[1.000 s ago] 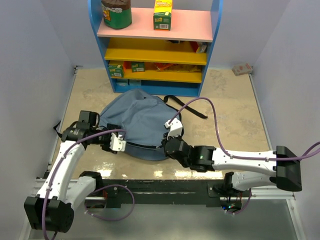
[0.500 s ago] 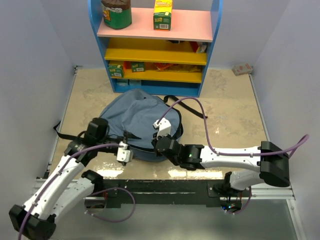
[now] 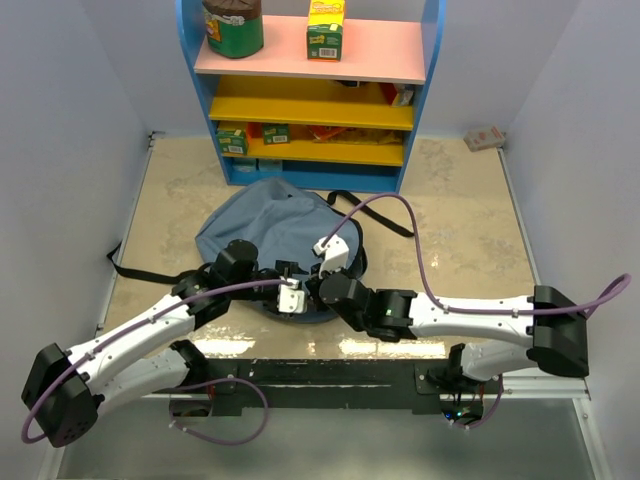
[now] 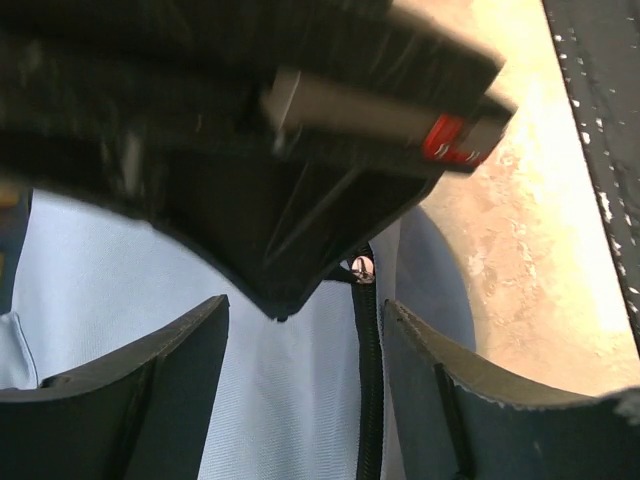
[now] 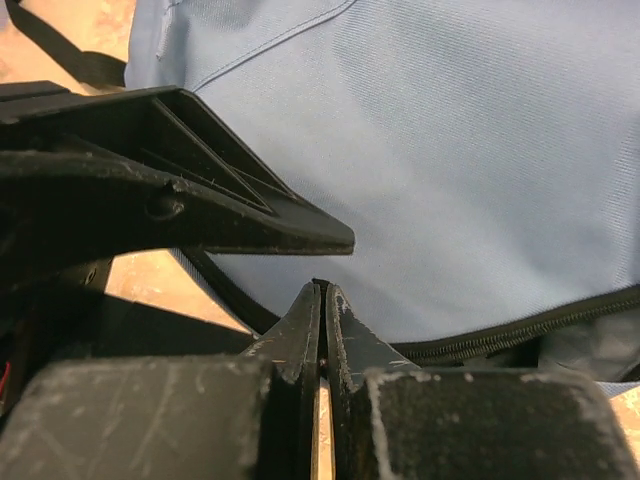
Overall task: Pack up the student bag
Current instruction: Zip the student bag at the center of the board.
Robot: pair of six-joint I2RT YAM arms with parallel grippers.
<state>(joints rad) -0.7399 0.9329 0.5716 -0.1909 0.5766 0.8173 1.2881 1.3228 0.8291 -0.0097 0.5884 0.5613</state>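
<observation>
The grey-blue student bag (image 3: 265, 225) lies flat on the beige floor in front of the shelf, and it fills the left wrist view (image 4: 100, 260) and the right wrist view (image 5: 450, 150). Its black zip (image 4: 368, 380) runs along the near edge (image 5: 520, 335). My left gripper (image 3: 298, 296) is open (image 4: 305, 320) and straddles the fabric beside the zip. My right gripper (image 3: 314, 284) is shut (image 5: 322, 288) with a thin dark strip pinched at its tips, at the silver zip slider (image 4: 362, 267). The two grippers nearly touch.
A blue shelf unit (image 3: 310, 100) with a green tin, a yellow box and small packets stands behind the bag. Black straps (image 3: 378, 212) trail to the right of the bag and another to the left (image 3: 135, 268). A small box (image 3: 485, 138) lies far right. Grey walls close both sides.
My left arm has swung right along the bag's near edge until its gripper meets the right gripper. The right gripper has shifted left and then held its place.
</observation>
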